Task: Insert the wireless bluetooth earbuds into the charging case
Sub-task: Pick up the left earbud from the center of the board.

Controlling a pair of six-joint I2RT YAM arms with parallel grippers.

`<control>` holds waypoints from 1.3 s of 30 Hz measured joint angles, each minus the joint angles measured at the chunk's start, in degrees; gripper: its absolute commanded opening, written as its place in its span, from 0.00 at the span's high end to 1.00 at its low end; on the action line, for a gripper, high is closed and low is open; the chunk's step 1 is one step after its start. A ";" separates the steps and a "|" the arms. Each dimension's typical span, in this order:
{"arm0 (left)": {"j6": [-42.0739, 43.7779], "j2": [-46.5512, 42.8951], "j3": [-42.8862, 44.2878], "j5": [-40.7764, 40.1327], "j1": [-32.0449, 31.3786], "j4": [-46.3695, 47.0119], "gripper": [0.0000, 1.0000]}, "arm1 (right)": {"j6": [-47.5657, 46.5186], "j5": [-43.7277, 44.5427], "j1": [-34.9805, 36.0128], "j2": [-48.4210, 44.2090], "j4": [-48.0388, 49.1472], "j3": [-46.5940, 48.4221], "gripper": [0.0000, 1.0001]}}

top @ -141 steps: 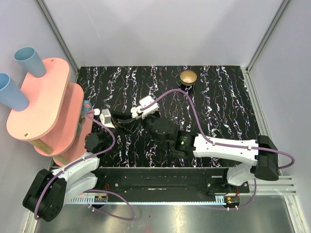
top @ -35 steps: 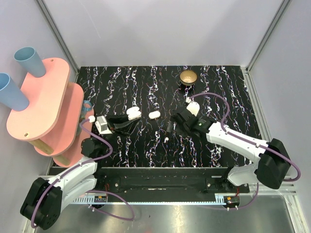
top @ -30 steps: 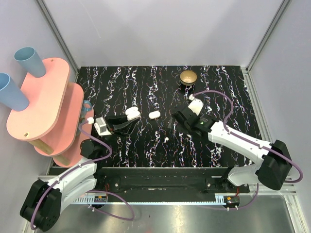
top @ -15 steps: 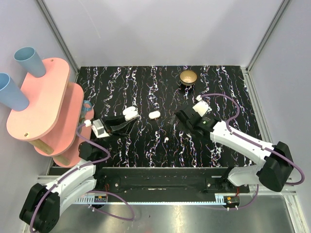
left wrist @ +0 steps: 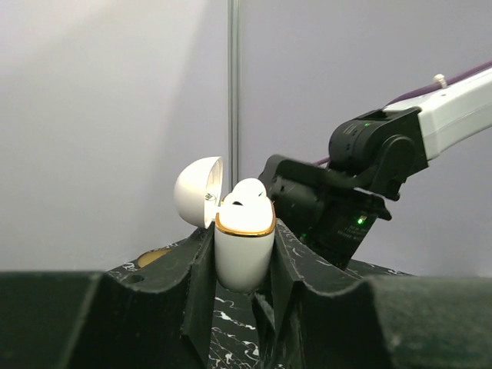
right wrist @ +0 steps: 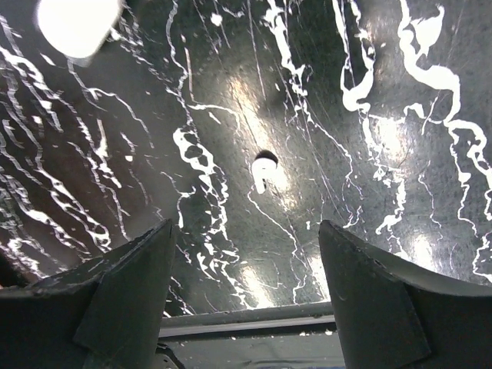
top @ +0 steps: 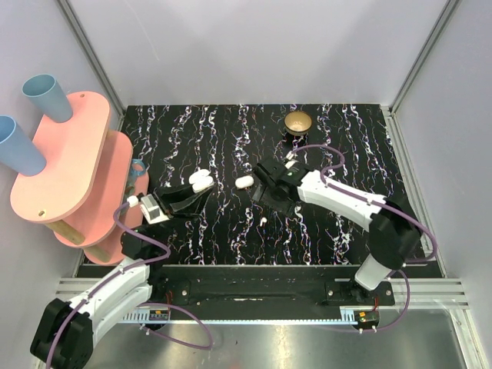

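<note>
1. Left gripper (left wrist: 244,257): clenched on the charging case (left wrist: 244,240), one jaw pressing each flank. It holds the case upright and clear of the table (top: 361,154), left of centre in the overhead view.
2. Charging case: a glossy white, rounded body with a thin gold band round the mouth. The lid (left wrist: 198,192) is swung back on its hinge and stands open.
3. White dome (left wrist: 250,192): rises just above the gold rim. It is judged to be one bud already seated (the wrist view does not show the socket itself).
4. Right gripper (right wrist: 244,231): released, jaws wide apart and holding nothing. It is poised over the loose earbud (right wrist: 264,171).
5. Loose earbud: tiny and glossy white with a dark end. It lies on the black white-veined tabletop, touched by neither finger and well apart from the case.
6. White oblong item (top: 244,182): lies on the table between the case and the right gripper. Its identity is unclear.
7. Progress: judged about half done. The loose bud has yet to be grasped, carried to the case and seated.
8. Gold dish (top: 297,121): stands at the far edge and plays no part.
</note>
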 measured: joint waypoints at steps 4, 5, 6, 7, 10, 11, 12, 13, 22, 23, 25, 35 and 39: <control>0.66 -0.96 -0.22 -0.61 0.00 -0.02 1.00 | 1.22 -2.67 -0.02 4.26 -2.25 1.84 0.31; 0.79 -1.27 -0.22 -0.79 0.00 -0.02 1.00 | 1.99 -3.04 0.00 4.85 -2.75 1.95 0.31; 0.92 -1.49 -0.22 -1.01 0.00 -0.02 1.00 | 2.80 -3.56 -0.02 5.38 -3.26 1.97 0.31; 1.14 -1.70 -0.24 -1.22 0.00 0.00 1.00 | 3.56 -4.09 -0.02 5.88 -3.69 1.97 0.31; 1.57 -2.29 -0.31 -1.60 0.00 0.11 1.00 | 5.07 -5.05 -0.02 7.19 -4.39 1.97 0.32; 1.70 -2.40 -0.39 -1.64 0.00 0.20 1.00 | 5.33 -5.46 -0.02 7.65 -4.66 1.99 0.34; 1.77 -2.43 -0.48 -1.70 0.00 0.33 1.00 | 5.51 -5.75 -0.02 8.02 -4.83 2.03 0.35; 1.84 -2.43 -0.59 -1.79 0.00 0.35 1.00 | 5.68 -6.01 -0.02 8.44 -5.09 2.21 0.36; 1.88 -2.43 -0.96 -2.16 0.00 0.35 1.00 | 8.41 -6.97 -0.02 11.15 -5.27 2.67 0.44; 1.88 -2.43 -0.96 -2.23 0.00 0.35 1.00 | 9.09 -6.97 -0.02 11.45 -5.40 2.69 0.44; 1.88 -2.43 -0.96 -2.29 0.00 0.35 1.00 | 9.94 -6.93 -0.02 12.13 -5.79 2.95 0.43; 1.88 -2.23 -0.96 -2.69 0.00 0.35 1.00 | 13.70 -5.60 -0.02 16.81 -8.00 6.36 0.43; 1.88 -2.14 -0.96 -2.71 0.00 0.35 1.00 | 14.45 -4.90 -0.13 17.64 -8.22 7.26 0.43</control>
